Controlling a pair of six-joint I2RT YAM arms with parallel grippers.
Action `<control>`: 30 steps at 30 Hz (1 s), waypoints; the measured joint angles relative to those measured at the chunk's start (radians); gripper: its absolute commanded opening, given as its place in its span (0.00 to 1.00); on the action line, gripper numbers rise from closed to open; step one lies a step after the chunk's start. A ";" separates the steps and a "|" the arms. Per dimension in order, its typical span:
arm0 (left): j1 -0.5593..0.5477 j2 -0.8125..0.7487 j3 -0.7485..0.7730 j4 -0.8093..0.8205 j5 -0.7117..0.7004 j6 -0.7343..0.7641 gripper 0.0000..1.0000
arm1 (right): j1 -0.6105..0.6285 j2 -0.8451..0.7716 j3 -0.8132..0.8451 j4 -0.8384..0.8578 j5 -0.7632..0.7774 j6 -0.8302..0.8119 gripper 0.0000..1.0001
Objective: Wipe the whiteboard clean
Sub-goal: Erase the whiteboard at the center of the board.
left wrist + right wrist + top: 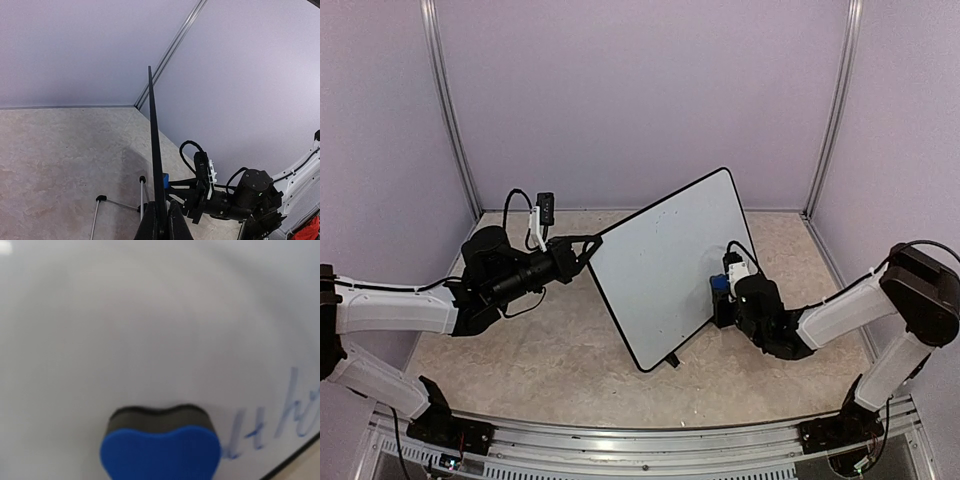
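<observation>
The whiteboard (665, 265) stands tilted on the table, its white face toward the right arm. My left gripper (592, 243) is shut on the board's left rim. In the left wrist view the board shows edge-on as a thin black line (155, 150) pinched between my fingers (150, 227). My right gripper (723, 297) is shut on a black-and-blue eraser (720, 285) and presses it against the board's lower right part. The right wrist view shows the eraser (160, 447) flat on the white surface (150, 315), with blue handwriting (280, 420) just right of it. The right fingers are hidden there.
The board's wire stand legs (100, 210) rest on the beige table behind it. A small black foot (672, 360) sticks out at the board's bottom corner. Lilac walls with metal posts (450, 110) close in the cell. The board's black rim (295, 460) runs near the writing.
</observation>
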State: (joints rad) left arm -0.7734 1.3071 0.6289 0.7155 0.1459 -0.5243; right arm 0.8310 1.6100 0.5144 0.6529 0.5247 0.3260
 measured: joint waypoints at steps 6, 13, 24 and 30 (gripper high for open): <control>0.002 0.000 -0.002 -0.001 -0.002 -0.006 0.00 | 0.078 0.008 0.014 0.015 0.034 -0.047 0.23; 0.003 0.001 -0.002 -0.001 -0.005 -0.006 0.00 | 0.034 -0.005 0.019 -0.007 0.002 -0.043 0.23; 0.003 0.001 -0.002 0.002 0.005 -0.001 0.00 | -0.024 -0.033 0.023 -0.036 -0.056 -0.035 0.23; 0.003 0.001 -0.002 0.002 0.005 -0.002 0.00 | -0.036 -0.033 0.032 -0.057 -0.053 -0.029 0.23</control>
State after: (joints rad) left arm -0.7708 1.3079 0.6266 0.7174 0.1513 -0.5259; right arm 0.7952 1.5772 0.5461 0.5961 0.4713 0.2974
